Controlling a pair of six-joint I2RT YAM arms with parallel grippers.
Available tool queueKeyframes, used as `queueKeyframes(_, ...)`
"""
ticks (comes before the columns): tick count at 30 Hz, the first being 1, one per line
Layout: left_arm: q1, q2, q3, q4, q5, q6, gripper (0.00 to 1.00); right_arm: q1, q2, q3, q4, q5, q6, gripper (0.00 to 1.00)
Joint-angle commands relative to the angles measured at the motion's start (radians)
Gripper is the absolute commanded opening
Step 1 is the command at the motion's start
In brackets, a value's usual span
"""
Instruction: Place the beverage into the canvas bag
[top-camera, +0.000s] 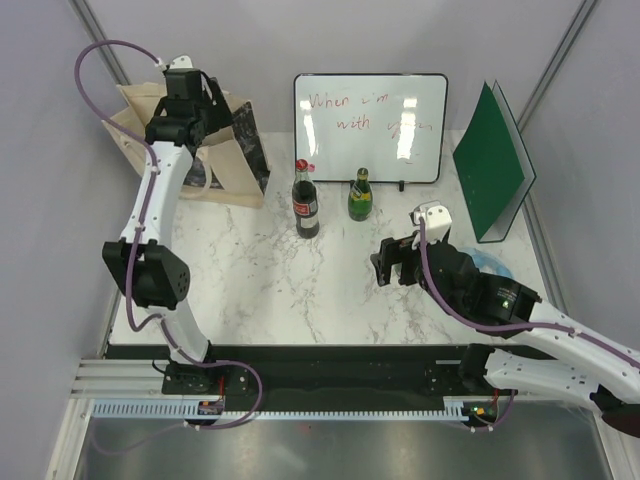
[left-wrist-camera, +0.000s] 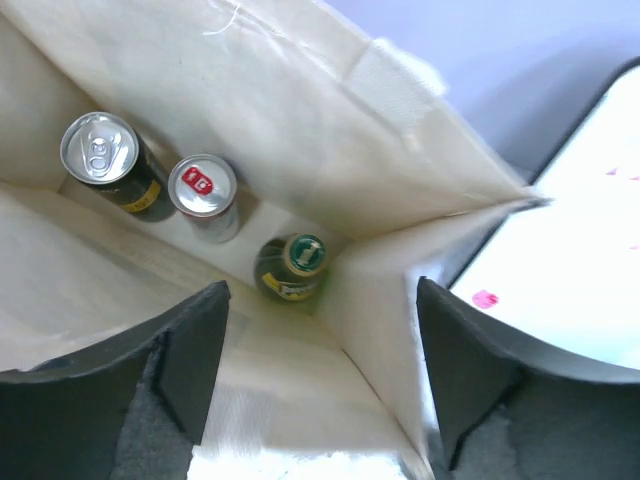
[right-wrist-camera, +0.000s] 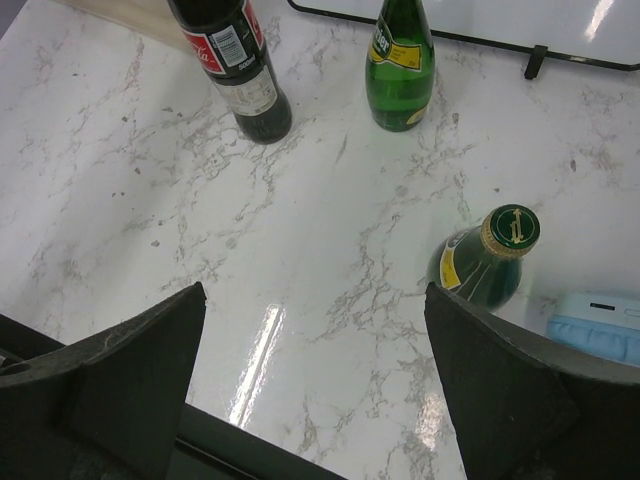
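Note:
The beige canvas bag (top-camera: 228, 175) stands at the back left with its black print facing right. My left gripper (top-camera: 190, 95) hovers over its mouth, open and empty. The left wrist view looks down into the bag (left-wrist-camera: 300, 100): two cans (left-wrist-camera: 100, 150) (left-wrist-camera: 203, 185) and a green bottle (left-wrist-camera: 295, 262) stand on its bottom. A cola bottle (top-camera: 305, 200) (right-wrist-camera: 240, 65) and a green bottle (top-camera: 360, 195) (right-wrist-camera: 400, 65) stand upright mid-table. My right gripper (top-camera: 395, 262) (right-wrist-camera: 315, 380) is open and empty above bare table. Another green bottle (right-wrist-camera: 490, 260) stands beside its right finger.
A whiteboard (top-camera: 370, 125) leans at the back centre, just right of the bag. A green folder (top-camera: 493, 165) stands at the back right. A pale blue object (right-wrist-camera: 600, 325) lies to the right of the near green bottle, by the right arm.

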Motion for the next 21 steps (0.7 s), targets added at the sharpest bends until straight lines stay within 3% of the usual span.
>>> queueKeyframes(1, -0.03, -0.128, -0.004, -0.004, 0.031, 0.058, 0.86, -0.003, -0.014, 0.04, -0.012, -0.005, 0.022, 0.98)
queueKeyframes(9, -0.163, -0.303, -0.131, -0.029, 0.062, 0.131, 0.95, -0.003, 0.026, 0.111, -0.08, 0.048, 0.042, 0.98)
queueKeyframes(17, -0.488, -0.55, -0.363, 0.028, 0.15, 0.138, 0.92, -0.002, 0.01, 0.304, -0.14, 0.142, -0.019, 0.98)
queueKeyframes(21, -0.648, -0.59, -0.424, 0.083, 0.13, 0.122, 0.91, -0.003, -0.02, 0.39, -0.139, 0.192, -0.071, 0.98)
